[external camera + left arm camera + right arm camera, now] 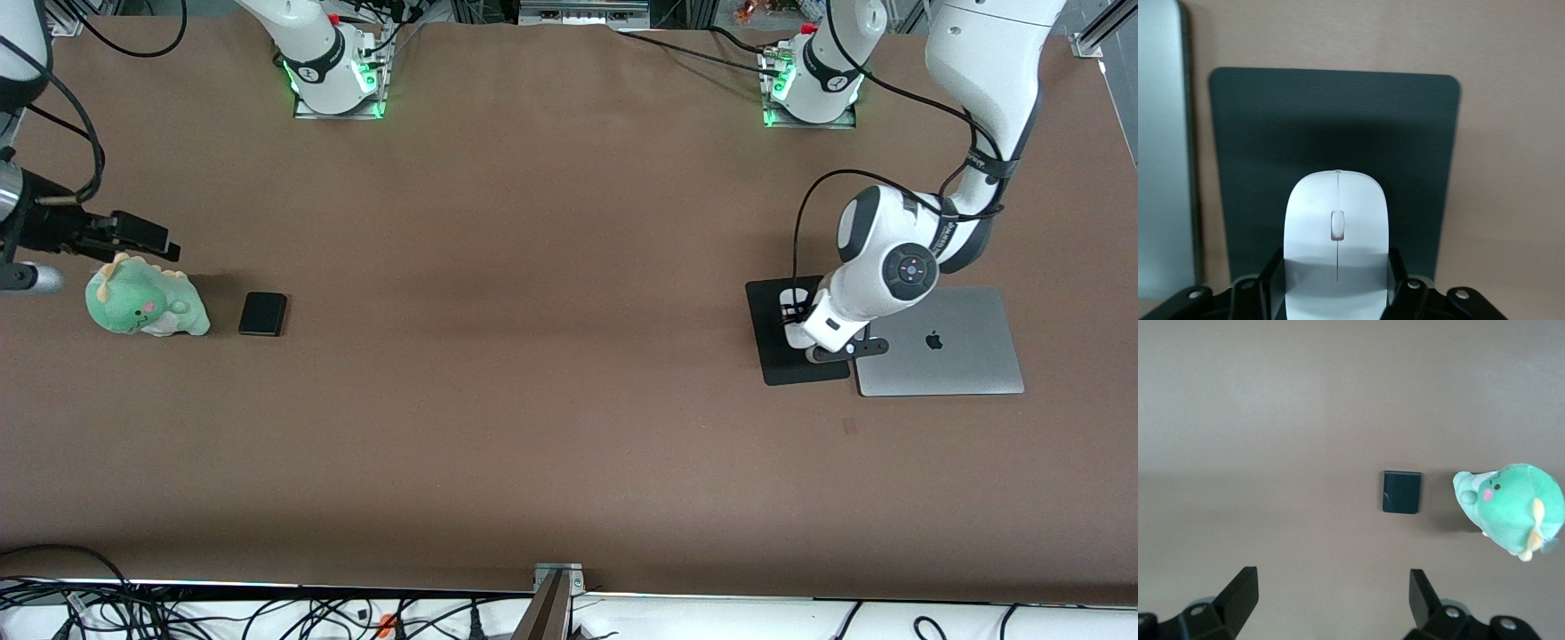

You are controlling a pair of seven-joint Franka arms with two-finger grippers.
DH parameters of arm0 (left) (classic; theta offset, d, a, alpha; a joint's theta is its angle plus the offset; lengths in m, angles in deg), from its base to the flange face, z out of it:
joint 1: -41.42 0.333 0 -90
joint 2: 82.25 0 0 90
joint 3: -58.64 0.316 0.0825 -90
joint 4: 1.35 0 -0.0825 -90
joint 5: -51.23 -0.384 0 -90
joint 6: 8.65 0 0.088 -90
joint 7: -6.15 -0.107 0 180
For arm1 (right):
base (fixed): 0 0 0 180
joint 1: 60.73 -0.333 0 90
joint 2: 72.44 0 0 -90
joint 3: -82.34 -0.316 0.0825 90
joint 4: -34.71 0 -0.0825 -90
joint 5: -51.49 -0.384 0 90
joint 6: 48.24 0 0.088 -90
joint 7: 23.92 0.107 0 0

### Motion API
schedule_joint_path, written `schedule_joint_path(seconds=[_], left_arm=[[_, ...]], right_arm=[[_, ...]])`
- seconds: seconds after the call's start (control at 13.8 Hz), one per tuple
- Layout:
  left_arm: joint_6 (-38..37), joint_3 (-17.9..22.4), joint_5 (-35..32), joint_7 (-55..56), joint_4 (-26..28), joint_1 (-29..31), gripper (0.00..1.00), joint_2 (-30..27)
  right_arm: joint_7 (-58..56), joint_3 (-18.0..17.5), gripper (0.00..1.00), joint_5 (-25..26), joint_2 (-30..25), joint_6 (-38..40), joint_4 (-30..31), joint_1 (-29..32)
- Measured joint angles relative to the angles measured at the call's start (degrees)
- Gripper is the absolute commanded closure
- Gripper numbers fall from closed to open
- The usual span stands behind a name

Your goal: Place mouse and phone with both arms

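The white mouse [1336,213] sits between the fingers of my left gripper [1335,270], which press on its two sides, low over the black mouse pad [1331,120]. In the front view my left gripper [794,320] is down on the pad [775,360] and hides part of the mouse. The black phone [263,314] lies flat on the table toward the right arm's end; it also shows in the right wrist view [1401,492]. My right gripper [160,242] is open and empty, up in the air over the green plush, its fingers wide apart [1333,593].
A green plush dinosaur [147,305] sits beside the phone, toward the table's end; it also shows in the right wrist view [1513,510]. A closed grey laptop [942,342] lies beside the mouse pad and shows in the left wrist view [1161,167].
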Motion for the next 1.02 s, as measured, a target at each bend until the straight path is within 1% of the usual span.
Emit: schedule_joint_path(seconds=[0.07,0.15,0.22,0.29,0.36,0.44,0.51,0.8,1.02], left_arm=[[0.00,-0.01,0.00,-0.03,0.07,0.15,0.67,0.14],[0.04,-0.09,0.00,-0.03,0.09,0.14,0.59,0.41],[0.13,-0.21,0.00,-0.02,0.10,0.13,0.55,0.80],[0.31,-0.25,0.00,-0.02,0.10,0.13,0.48,1.26],[0.61,-0.24,0.00,-0.02,0.10,0.17,0.32,1.74],[0.99,-0.24,0.00,-0.02,0.07,0.24,0.02,2.14],[1.22,-0.24,0.00,-0.02,0.04,0.29,0.00,2.48],[1.38,-0.24,0.00,-0.31,-0.43,0.56,0.00,2.68],[0.88,-0.24,0.00,-0.83,-1.34,0.85,0.00,0.82]], right_arm=[[1.03,-2.02,0.00,0.86,-1.00,0.55,-0.05,1.27],[2.44,-4.37,0.00,1.81,-2.04,1.08,-0.09,2.50],[3.95,-6.57,0.00,2.85,-2.90,1.37,-0.10,3.39],[5.09,-8.37,0.00,3.76,-3.66,1.58,-0.10,3.98],[5.91,-9.40,0.00,4.30,-4.20,1.73,-0.10,4.20],[6.22,-9.81,0.00,4.60,-4.58,1.79,-0.10,4.31],[6.24,-9.83,0.00,4.71,-4.89,1.81,-0.10,4.50],[6.24,-9.45,0.00,4.74,-5.30,1.83,-0.10,5.59],[6.24,-9.44,0.00,4.73,-5.30,1.83,-0.10,5.62]])
